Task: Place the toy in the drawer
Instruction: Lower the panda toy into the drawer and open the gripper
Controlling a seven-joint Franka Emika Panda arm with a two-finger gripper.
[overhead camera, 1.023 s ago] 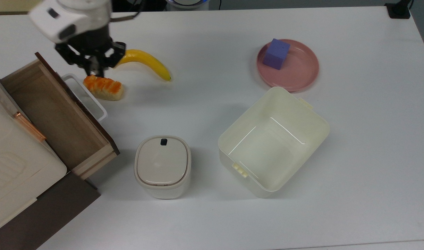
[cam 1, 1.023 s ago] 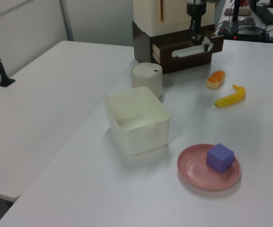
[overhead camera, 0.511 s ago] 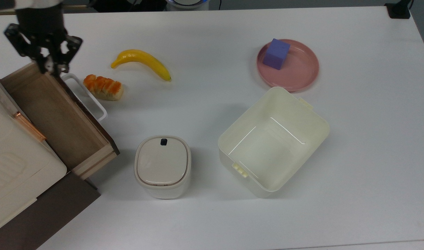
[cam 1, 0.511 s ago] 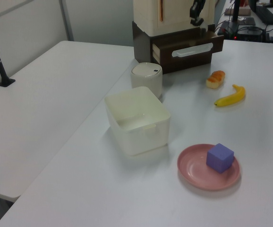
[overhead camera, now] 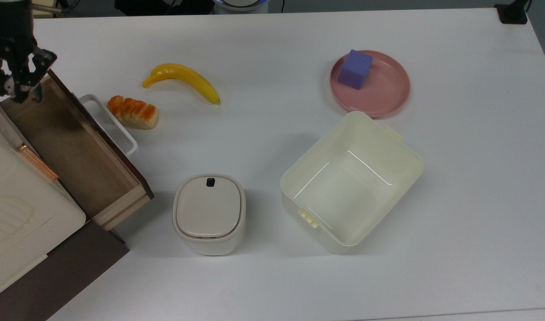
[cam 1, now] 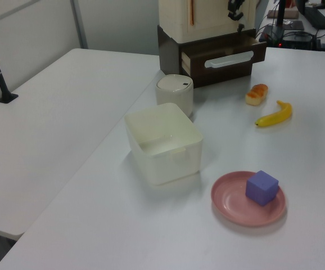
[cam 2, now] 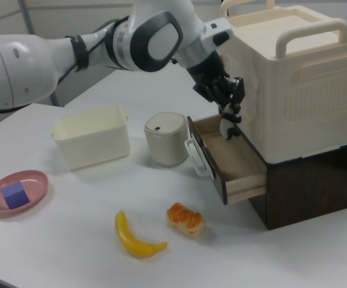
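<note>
Drawer (overhead camera: 76,147) is seen pulled open from dark-brown cabinet base (cam 2: 305,186), w/ white loop handle (overhead camera: 116,129) facing the table (overhead camera: 272,276). Cream bin (overhead camera: 415,156) is placed near table centre, w/ a lidded cream container (overhead camera: 208,211) beside it on the top view's left. Pink plate (overhead camera: 388,96) is occupied by a purple cube (overhead camera: 355,69). Banana (overhead camera: 187,78) and orange-glazed bread loaf (overhead camera: 133,112) are laid near the drawer front, approx. side by side, not touching. Gripper (cam 2: 229,129) is held over the drawer's inner end, next to the cabinet; fingers are closed on the small black-and-white toy (cam 2: 226,128), which is kept above the drawer floor.
</note>
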